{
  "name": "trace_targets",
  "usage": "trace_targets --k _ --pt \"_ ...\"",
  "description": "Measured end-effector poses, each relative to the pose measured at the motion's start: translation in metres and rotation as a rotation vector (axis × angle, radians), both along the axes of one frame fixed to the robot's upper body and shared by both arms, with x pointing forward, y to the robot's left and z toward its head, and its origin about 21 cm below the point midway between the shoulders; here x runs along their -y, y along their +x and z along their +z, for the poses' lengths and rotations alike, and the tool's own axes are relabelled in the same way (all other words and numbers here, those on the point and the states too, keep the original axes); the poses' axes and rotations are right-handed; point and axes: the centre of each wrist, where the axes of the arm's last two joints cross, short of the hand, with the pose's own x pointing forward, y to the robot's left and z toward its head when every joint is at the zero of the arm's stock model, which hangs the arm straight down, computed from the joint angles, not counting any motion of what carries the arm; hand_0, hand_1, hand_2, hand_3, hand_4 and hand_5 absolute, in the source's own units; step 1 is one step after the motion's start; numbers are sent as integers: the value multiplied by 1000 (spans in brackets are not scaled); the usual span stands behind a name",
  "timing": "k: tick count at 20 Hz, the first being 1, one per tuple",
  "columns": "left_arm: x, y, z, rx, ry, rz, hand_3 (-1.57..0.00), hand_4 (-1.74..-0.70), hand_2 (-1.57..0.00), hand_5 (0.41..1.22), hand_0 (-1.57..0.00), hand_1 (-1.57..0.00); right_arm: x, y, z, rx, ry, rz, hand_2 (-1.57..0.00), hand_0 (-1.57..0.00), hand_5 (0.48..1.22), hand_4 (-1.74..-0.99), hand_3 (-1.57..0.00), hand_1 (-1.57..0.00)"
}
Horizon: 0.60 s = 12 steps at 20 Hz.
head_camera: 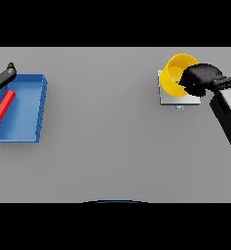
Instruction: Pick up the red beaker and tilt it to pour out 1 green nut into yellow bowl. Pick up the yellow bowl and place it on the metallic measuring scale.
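The yellow bowl [174, 73] is roughly upright over the metallic measuring scale [171, 98] at the back right, its opening facing up. My right hand [201, 79] has its fingers curled over the bowl's right rim and hides that side. A speck of green shows at the rim by the fingers. The red beaker [3, 106] lies on its side inside the blue tray [39, 105] at the far left. My left hand [4, 76] hovers over the tray's back left corner, apart from the beaker; its fingers look fairly straight.
The blue tray takes up the table's left edge. The scale has a small light-blue mark [179, 107] at its front edge. My right forearm [226, 114] slants in from the right side.
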Motion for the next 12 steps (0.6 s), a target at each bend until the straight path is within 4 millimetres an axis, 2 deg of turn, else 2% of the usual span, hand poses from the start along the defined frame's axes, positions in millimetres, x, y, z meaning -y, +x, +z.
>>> trace_targets --k 4,5,7,8,9,10,12 --pt "-5 1 4 -5 12 4 1 -839 1 786 1 1 4 2 -7 -14 -16 -10 -1322 -1392 1221 -1730 -1560 -1205" --pt "0 3 4 -5 10 -1 1 -838 1 776 1 1 7 1 -11 -14 -14 -9 -1316 -1397 1221 -1730 -1562 -1205" --pt "-1 3 1 -10 6 -4 1 -840 1 771 1 1 1 4 -13 -11 -9 -20 -1402 -1417 1221 -1728 -1536 -1230" --pt "-1 3 0 -10 6 -4 1 -841 1 772 1 1 2 5 -13 -20 5 -19 -1293 -1404 1221 -1670 -1543 -1181" --pt "-2 3 1 -6 2 1 1 -843 1 773 1 1 4 5 -11 -27 12 -22 -1182 -1410 1221 -1644 -1387 -1150" --pt "-1 3 0 -9 -1 0 1 -844 1 775 1 1 4 6 -13 -33 15 -32 -1042 -1325 1155 -1621 -1237 -1039" --pt "-1 7 0 -5 -2 7 1 -847 1 771 1 1 3 6 -12 -49 23 -49 -776 -1053 1037 -1580 -982 -781"
